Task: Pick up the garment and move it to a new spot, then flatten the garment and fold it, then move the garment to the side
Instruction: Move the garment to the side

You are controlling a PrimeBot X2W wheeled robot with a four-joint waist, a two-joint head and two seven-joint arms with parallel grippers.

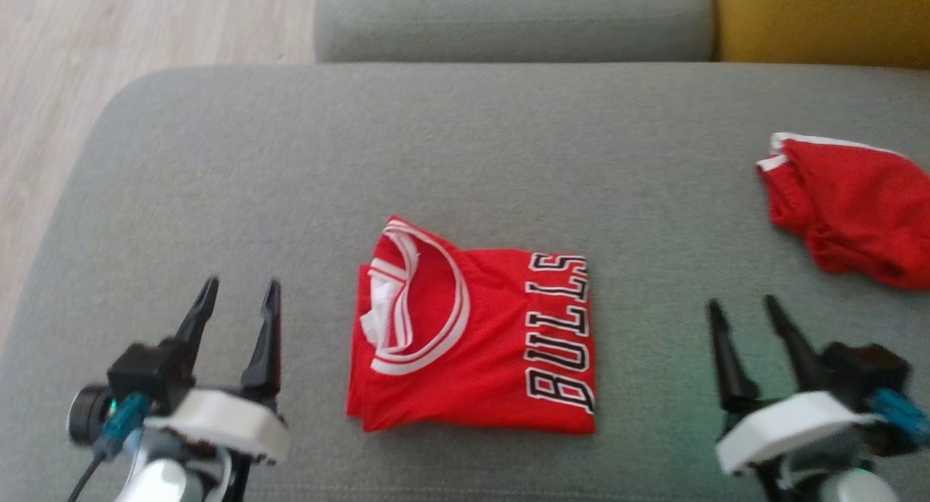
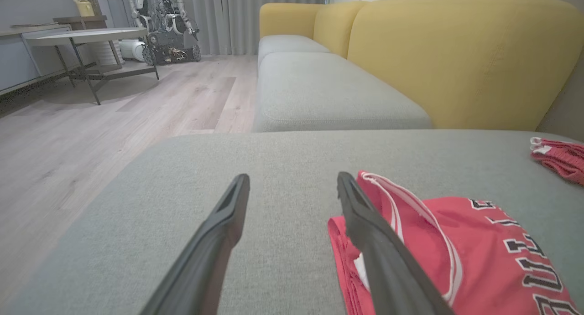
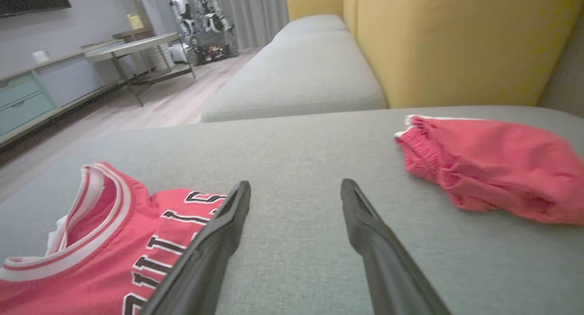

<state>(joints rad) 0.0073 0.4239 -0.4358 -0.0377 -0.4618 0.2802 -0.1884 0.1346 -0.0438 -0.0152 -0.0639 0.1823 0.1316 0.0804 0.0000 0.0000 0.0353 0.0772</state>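
Jersey (image 1: 476,335), red Bulls top, folded into a near-square packet. Lies flat between the two sets of fingers, inward of both, touching neither.

Left gripper (image 1: 240,288): fingers spread wide, nothing between them, hovering over bare fabric. Right gripper (image 1: 741,306): same, splayed and empty.

Collar end toward the left fingers, lettered end toward the right fingers. Lettering runs parallel to the way the fingers point. Slightly longer across, gripper to gripper, than along the fingers; close to square, so hard to call.

Looks nearer the left fingers: narrower strip of bare cushion on that side than on the right in the head view.

Outward of the right fingers and a little ahead: red shorts (image 1: 850,211), crumpled, well apart from the jersey. Under everything: grey sofa cushion (image 1: 436,146). Past the fingertips: second grey seat (image 1: 508,19), yellow backrest (image 1: 821,19). Outward of the left fingers: wood floor (image 1: 109,44).

Judged: fold looks done, only the shift to the side left. Probably needs both grippers coming inward to pinch the two opposite edges.
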